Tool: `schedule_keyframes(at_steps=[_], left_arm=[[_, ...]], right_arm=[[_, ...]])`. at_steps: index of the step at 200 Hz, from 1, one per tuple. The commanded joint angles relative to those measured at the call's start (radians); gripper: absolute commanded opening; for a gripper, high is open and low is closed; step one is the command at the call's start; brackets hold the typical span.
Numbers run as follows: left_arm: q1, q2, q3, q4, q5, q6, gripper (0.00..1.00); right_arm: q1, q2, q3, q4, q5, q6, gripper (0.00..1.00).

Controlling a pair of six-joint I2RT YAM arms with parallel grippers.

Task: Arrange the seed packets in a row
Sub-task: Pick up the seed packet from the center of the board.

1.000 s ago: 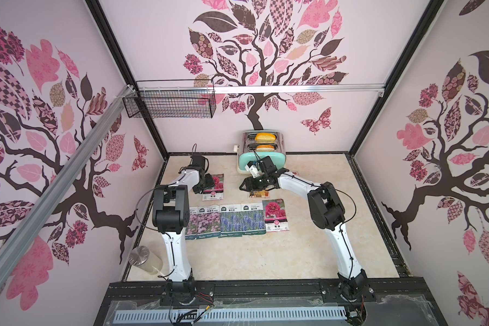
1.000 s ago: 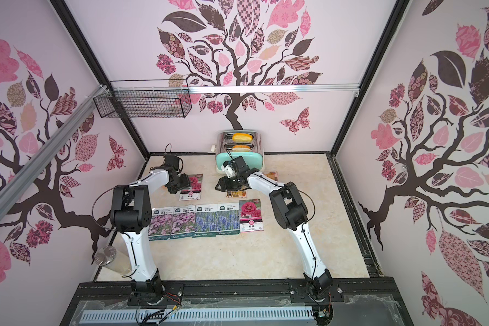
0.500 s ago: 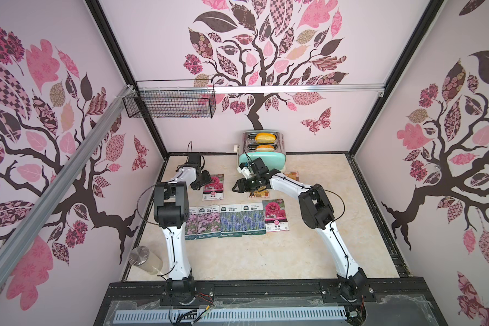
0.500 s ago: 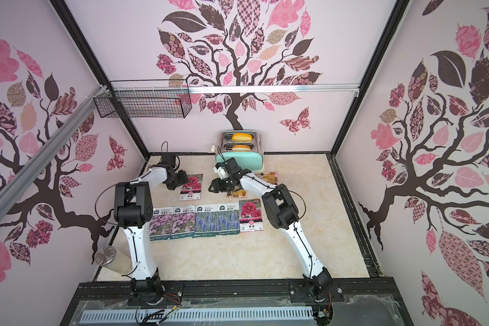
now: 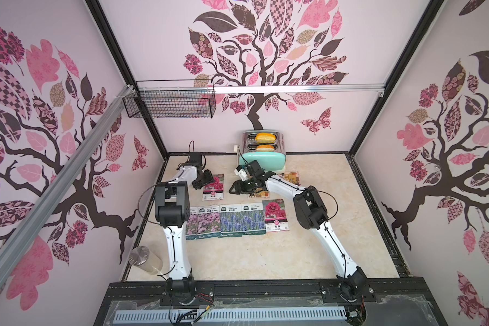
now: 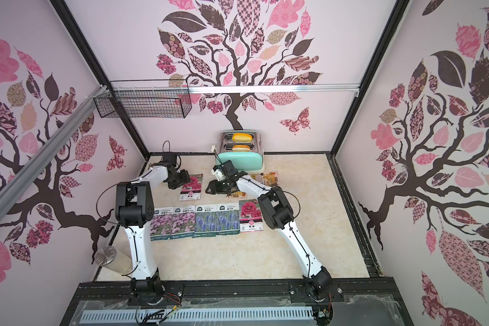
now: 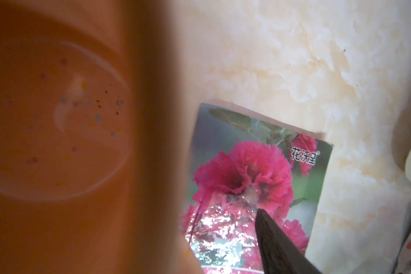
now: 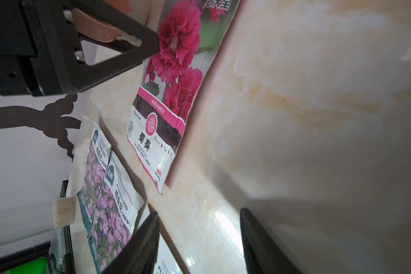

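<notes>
Seed packets [image 5: 232, 221] already form a run of five across the middle of the worktop [image 5: 266, 259], edges touching or slightly overlapping: two pink-purple toward the left edge, two lavender, then one magenta. That order pairs like with like, so the loose magenta packet [image 5: 213, 186], lying between the row and the back edge, probably belongs beside its twin at the right end. Two orange packets [image 5: 290, 177] wait near the back edge by the toaster [image 5: 263, 152], one partly under the right arm. The left gripper [image 5: 201, 182] reaches far back, forearm low and jaws apart. One fingertip [image 7: 265, 220] rests on the loose packet's glossy face, likely to drag it, since a flat packet gives no edge to pinch. The right gripper [image 8: 199, 213] stretches across toward the same packet, hovering low, jaws parted over bare worktop and holding nothing, perhaps ready to take it over
</notes>
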Motion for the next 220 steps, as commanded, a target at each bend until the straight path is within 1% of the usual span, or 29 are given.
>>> schedule_keyframes(at_steps=[1,52,85,101,115,128,165,180,197,220], left_arm=[[-0.034,0.039,-0.011,-0.088,0.038,-0.019,0.64],[-0.091,0.064,-0.037,-0.073,0.065,-0.041,0.64],[-0.106,0.076,-0.025,-0.085,0.066,-0.035,0.63],[-0.108,0.076,-0.025,-0.082,0.068,-0.034,0.63],[-0.108,0.076,-0.021,-0.088,0.064,-0.032,0.63],[-0.108,0.073,-0.021,-0.087,0.06,-0.031,0.63],[-0.107,0.063,-0.026,-0.076,0.068,-0.032,0.63],[-0.108,0.055,-0.03,-0.075,0.065,-0.03,0.63],[-0.108,0.048,-0.041,-0.068,0.061,-0.027,0.63],[-0.107,0.032,-0.058,-0.057,0.063,-0.027,0.62]], right_arm=[[0.013,0.03,0.037,-0.023,-0.011,0.017,0.57],[0.018,0.081,0.098,-0.027,-0.021,0.04,0.56],[0.021,0.111,0.126,-0.025,-0.023,0.056,0.53],[0.023,0.118,0.131,-0.015,-0.021,0.063,0.47],[0.023,0.123,0.141,-0.018,-0.012,0.066,0.39],[0.023,0.122,0.14,-0.02,0.002,0.063,0.29],[0.021,0.116,0.148,-0.037,0.025,0.052,0.07],[0.02,0.11,0.146,-0.057,0.032,0.036,0.03],[0.015,0.097,0.129,-0.063,0.042,0.025,0.0],[0.011,0.074,0.121,-0.085,0.045,0.001,0.0]])
